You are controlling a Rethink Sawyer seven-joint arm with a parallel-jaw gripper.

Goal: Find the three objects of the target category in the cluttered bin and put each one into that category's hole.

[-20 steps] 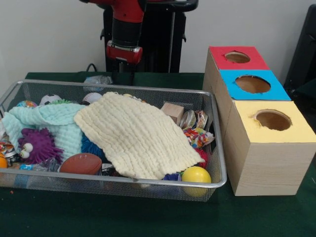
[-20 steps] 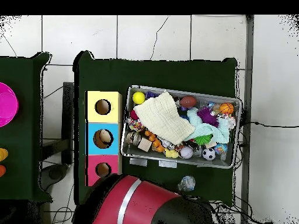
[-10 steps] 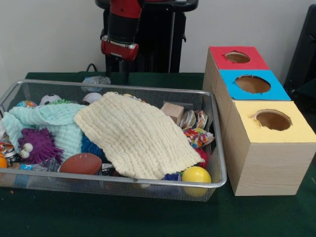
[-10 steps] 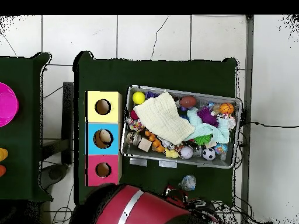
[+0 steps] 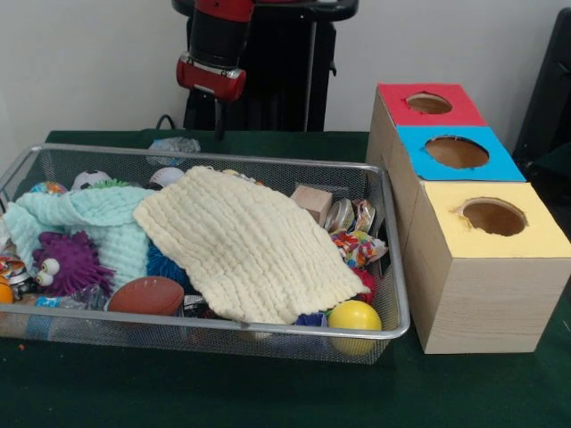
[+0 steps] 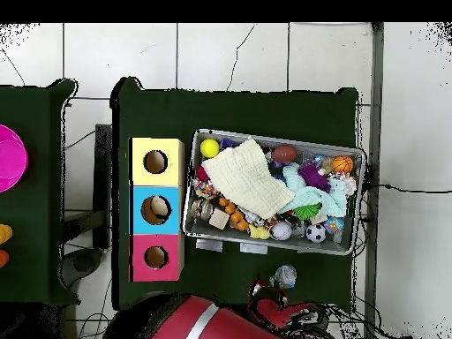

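Grey wire-mesh bin (image 6: 351, 231) on the dark green table (image 6: 265, 110) holds a cream quilted cloth (image 6: 247, 178) over mixed toys. Yellow ball (image 6: 209, 147) sits in one corner. Beside the bin stands a wooden box (image 6: 156, 209) with yellow, blue and red round-holed tops.

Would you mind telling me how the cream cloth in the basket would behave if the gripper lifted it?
The cream cloth drapes over the toys, so it is probably floppy and would sag. Its thin waffle weave suggests it is light.
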